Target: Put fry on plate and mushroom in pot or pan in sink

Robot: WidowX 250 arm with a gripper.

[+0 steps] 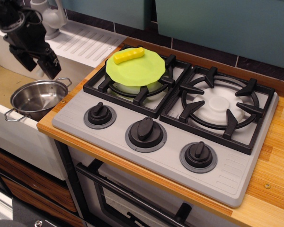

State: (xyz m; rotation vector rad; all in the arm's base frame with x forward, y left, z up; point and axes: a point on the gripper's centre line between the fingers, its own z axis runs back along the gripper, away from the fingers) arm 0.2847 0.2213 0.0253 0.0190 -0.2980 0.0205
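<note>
The yellow fry (128,55) lies on the lime-green plate (143,72), near its back left rim; the plate rests on the stove's left burner grate. The steel pot (35,98) stands in the sink (4,81) by the counter edge, and its inside looks empty. My black gripper (39,67) hangs above the sink, just over the pot's back rim. It is shut on the mushroom (39,72), of which only a small pale bit shows between the fingers.
The grey tap (49,16) and ribbed drainboard (87,41) lie behind the sink. The grey stove (227,175) has two black grates and three knobs (146,130) along its front. Wooden counter runs on the right (279,142).
</note>
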